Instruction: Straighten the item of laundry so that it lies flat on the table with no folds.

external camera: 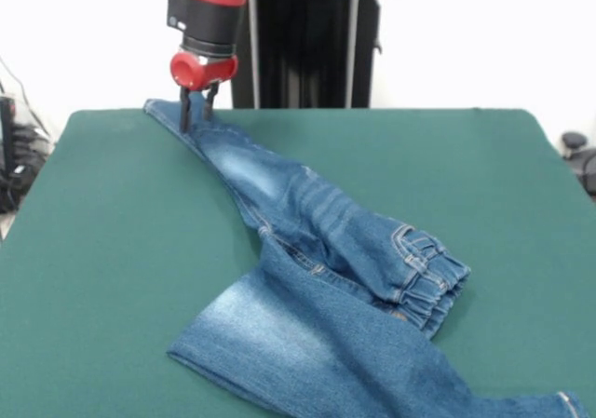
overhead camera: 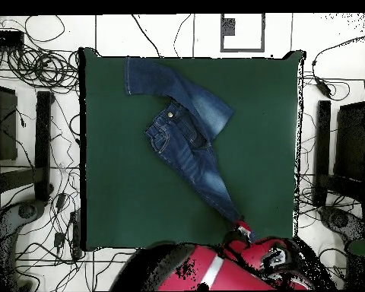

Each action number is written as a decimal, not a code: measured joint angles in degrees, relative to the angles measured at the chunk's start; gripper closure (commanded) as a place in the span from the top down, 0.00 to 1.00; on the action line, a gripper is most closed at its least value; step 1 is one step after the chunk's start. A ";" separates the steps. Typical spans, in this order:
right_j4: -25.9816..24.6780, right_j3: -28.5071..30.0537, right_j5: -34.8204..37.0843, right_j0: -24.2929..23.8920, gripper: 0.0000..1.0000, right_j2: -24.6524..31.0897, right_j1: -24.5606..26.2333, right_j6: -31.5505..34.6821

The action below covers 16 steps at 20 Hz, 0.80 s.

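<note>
The end effector (external camera: pixel 197 111), two dark fingers under a red wrist, stands open at the hem of one leg of the jeans (external camera: pixel 317 278) at the edge of the bench (external camera: pixel 112 250). The fingers sit wide apart with blue denim between them.

From the end effector that leg runs out long and narrow across the green felt top, faded pale along the thigh and rippled with cross-creases nearer the waist. The waistband, gathered and elastic, bunches in thick ridges at the far end of the leg. The second leg, broad and flat with a washed-out patch, is folded across the first well away from the end effector, so the garment lies bent in a V rather than spread out.

The overhead view shows what the front view hides: a metal button (overhead camera: pixel 171 114) at the waist, and the whole of the folded leg, which reaches close to the bench edge opposite the end effector. The front view cuts that leg off at the picture's lower edge, yet alone shows the fingers clearly.
</note>
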 measured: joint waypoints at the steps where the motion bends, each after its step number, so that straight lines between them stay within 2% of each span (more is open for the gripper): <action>1: -0.71 0.07 1.36 -0.97 1.00 1.09 -0.69 0.00; 7: -3.36 0.58 8.22 -5.72 1.00 6.03 -3.66 0.00; 12: -3.83 1.21 12.67 -8.99 1.00 9.45 -6.05 0.00; 16: -3.88 2.69 17.55 -13.36 1.00 13.52 -8.80 0.00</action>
